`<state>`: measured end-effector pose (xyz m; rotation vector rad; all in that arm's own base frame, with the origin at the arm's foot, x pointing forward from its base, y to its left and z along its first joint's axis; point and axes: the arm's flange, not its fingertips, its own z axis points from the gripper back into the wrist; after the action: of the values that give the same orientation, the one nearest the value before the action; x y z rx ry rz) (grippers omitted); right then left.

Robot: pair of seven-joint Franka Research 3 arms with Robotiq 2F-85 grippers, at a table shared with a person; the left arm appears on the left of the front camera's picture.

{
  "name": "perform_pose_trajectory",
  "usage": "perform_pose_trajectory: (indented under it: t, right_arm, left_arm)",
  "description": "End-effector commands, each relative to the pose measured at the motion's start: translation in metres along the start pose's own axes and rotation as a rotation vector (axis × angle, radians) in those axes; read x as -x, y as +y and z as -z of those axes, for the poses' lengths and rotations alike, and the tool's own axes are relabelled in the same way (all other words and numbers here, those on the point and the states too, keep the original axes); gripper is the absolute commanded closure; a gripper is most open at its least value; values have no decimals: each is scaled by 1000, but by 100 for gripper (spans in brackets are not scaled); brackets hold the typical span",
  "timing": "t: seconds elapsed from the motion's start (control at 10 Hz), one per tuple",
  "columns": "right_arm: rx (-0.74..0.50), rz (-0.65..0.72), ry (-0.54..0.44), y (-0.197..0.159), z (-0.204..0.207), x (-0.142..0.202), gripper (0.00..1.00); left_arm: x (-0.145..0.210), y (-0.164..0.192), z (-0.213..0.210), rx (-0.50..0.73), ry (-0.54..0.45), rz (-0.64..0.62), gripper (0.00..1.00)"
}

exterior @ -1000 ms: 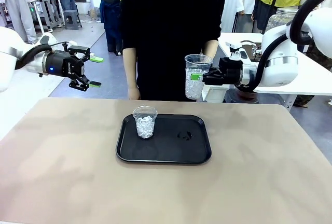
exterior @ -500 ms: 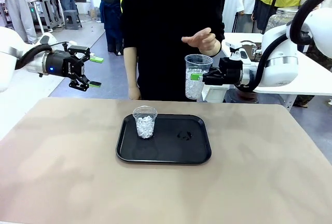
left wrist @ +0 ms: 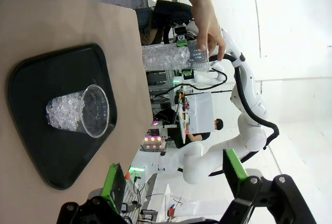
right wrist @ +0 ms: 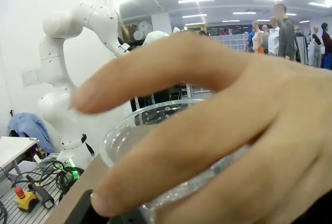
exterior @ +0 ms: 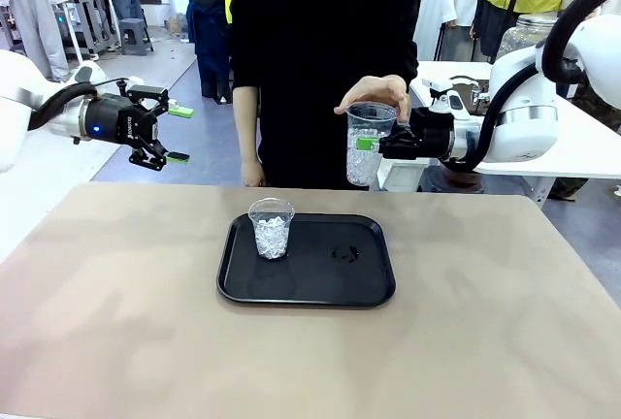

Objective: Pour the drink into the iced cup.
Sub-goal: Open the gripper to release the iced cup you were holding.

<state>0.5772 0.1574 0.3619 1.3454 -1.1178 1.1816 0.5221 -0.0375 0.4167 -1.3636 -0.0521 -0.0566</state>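
Front view: left tool (exterior: 179,134) jaws apart, empty, raised above the tabletop's (exterior: 485,341) left part. Right tool (exterior: 369,145) clamped on a tall iced cup (exterior: 366,169), held in the air; a person's hand (exterior: 376,92) grips its rim. Short iced cup (exterior: 271,228) upright on the black tray (exterior: 330,278), left part.
Left wrist view: short iced cup on the tray, well apart from the held cup.
Right wrist view: the hand's fingers cover the tall cup's rim
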Motion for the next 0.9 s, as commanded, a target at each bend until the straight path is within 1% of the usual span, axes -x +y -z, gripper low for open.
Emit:
perform_pose_trajectory:
  t: [0.0,0.8]
  right_arm:
    - [2,-22,-23,3,1,-4,34]
    - [2,-22,-23,3,1,-4,34]
  left_arm:
    - [0,-1,0,-1,-2,2,0]
    - [0,-1,0,-1,-2,2,0]
